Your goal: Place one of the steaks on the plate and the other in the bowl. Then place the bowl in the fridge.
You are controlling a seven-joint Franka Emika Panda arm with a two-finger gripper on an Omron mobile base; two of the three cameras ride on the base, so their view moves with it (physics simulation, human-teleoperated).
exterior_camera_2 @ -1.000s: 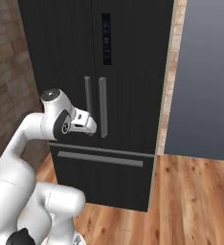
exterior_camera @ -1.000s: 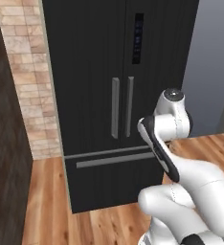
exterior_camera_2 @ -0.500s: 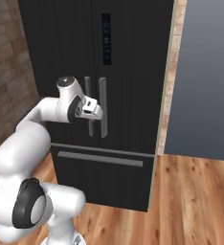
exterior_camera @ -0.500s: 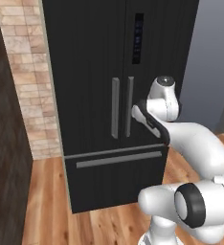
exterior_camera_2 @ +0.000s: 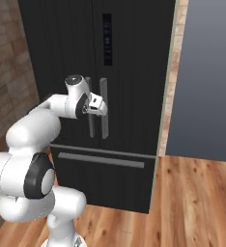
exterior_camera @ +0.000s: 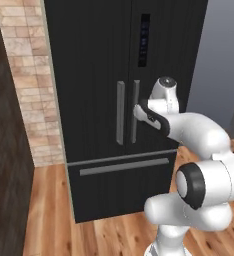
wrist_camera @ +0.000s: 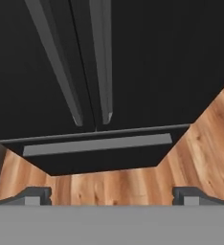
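So the fridge (exterior_camera: 114,100) is the big black thing dead center, doors shut, standing on the wood floor (exterior_camera_2: 202,193). It has two grey vertical handles (exterior_camera: 120,112) side by side at the middle seam, a small dark display panel (exterior_camera_2: 106,39) up toward 12 o'clock on the right-hand door, and a long grey drawer pull (exterior_camera: 124,166) across the bottom drawer, down around 6 o'clock from the handles.

The gripper (exterior_camera_2: 101,106) is right up at the right-hand door handle (exterior_camera_2: 104,108), about level with its middle; from the left base view it sits at 3 o'clock of that handle (exterior_camera: 135,111). Can't tell if it's actually touching the handle or just hovering beside it. Jaws are spread fully wide, nothing between them. In the hand view the two finger tips (wrist_camera: 35,195) sit far apart at the bottom corners, with the handle ends at 12 o'clock and the drawer pull (wrist_camera: 97,143) below them.

Brick wall (exterior_camera: 31,90) runs off at 9 o'clock of the fridge, and a plain grey wall (exterior_camera_2: 206,77) at 3 o'clock.
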